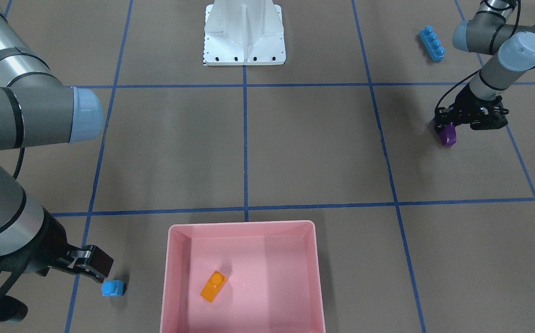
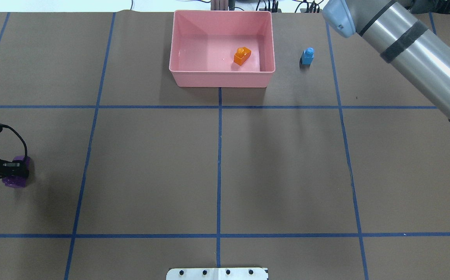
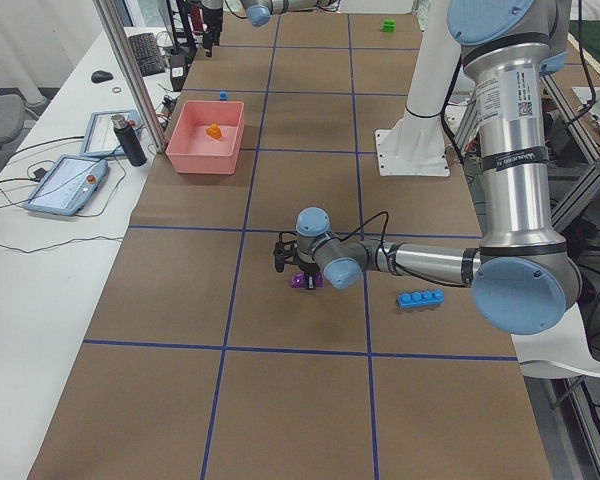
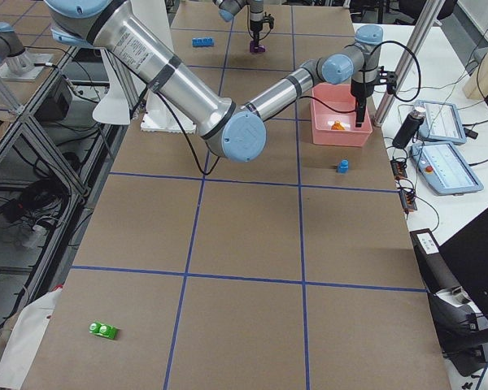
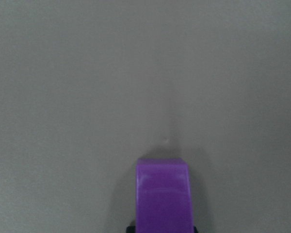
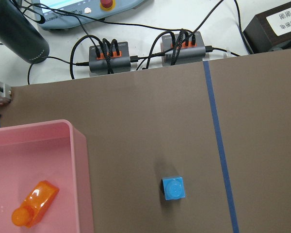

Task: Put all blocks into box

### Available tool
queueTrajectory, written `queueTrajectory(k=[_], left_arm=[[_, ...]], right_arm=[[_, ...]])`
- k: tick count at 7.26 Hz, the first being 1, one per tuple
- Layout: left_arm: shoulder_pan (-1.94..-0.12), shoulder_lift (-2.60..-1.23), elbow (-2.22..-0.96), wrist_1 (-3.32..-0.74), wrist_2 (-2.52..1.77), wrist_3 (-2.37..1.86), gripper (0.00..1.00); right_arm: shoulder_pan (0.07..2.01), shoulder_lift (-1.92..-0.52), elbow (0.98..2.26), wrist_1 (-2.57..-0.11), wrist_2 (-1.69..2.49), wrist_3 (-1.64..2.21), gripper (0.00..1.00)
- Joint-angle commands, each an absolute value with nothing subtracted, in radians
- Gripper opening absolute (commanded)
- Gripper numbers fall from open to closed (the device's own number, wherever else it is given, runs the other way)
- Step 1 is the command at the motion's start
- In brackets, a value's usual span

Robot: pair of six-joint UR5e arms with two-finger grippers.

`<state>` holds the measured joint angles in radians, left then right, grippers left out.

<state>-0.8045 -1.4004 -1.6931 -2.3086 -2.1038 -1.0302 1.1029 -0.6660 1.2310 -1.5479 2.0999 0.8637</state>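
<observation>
Brown table (image 2: 151, 163) crossed by blue tape lines (image 2: 219, 155), with the white robot base (image 1: 245, 34) at the near edge. Past the far edge, beside the box: two black cable hubs (image 6: 109, 51) and a dark cylinder (image 6: 14, 29).

Pink box (image 2: 221, 77) at the far middle of the table, opposite the base. Inside it, one brick: the orange sloped brick (image 2: 242, 56), toward the robot's right wall.

Outside that wall, near it on the table: small light-blue brick (image 2: 307, 55), stud up. Right hand (image 1: 59, 296) over this spot, fingers spread wide, gripping nothing, fingertips well above the light-blue brick.

Left hand (image 1: 445, 126) well apart at the table's left end, closed on the purple sloped brick (image 1: 447, 137), low over the table. Long blue four-stud brick (image 1: 432, 44) flat on the table near that arm. Green two-stud brick (image 4: 103, 330) alone at the right end, well apart from the box.
</observation>
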Motion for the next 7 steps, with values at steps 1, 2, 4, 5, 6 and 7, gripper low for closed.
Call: queueTrajectory(k=[1, 2, 4, 5, 6, 7], left_arm=[[-0.814, -1.42, -1.742, -2.307, -2.111, -1.023, 0.0], [-0.842, -1.465, -1.781, -2.307, -2.105, -1.023, 0.0], [-0.902, -1.694, -1.776, -2.243, -2.103, -1.035, 0.0], [-0.925, -1.851, -1.766, -2.1, -2.099, -1.038, 0.0], [-0.963, -2.031, -1.709, -1.966, -2.094, -1.042, 0.0], [-0.969, -2.198, -1.6, -1.916, -2.094, -1.086, 0.0]], right_arm=[[1.104, -0.696, 1.229, -1.537, 2.092, 0.813, 1.0], [1.111, -0.709, 1.227, -1.537, 2.094, 0.777, 1.0], [1.115, -0.77, 1.226, -1.495, 2.097, 0.746, 1.0], [1.115, -0.819, 1.224, -1.421, 2.097, 0.736, 1.0], [1.114, -0.84, 1.215, -1.398, 2.094, 0.73, 1.0], [1.111, -0.857, 1.209, -1.396, 2.094, 0.713, 1.0]])
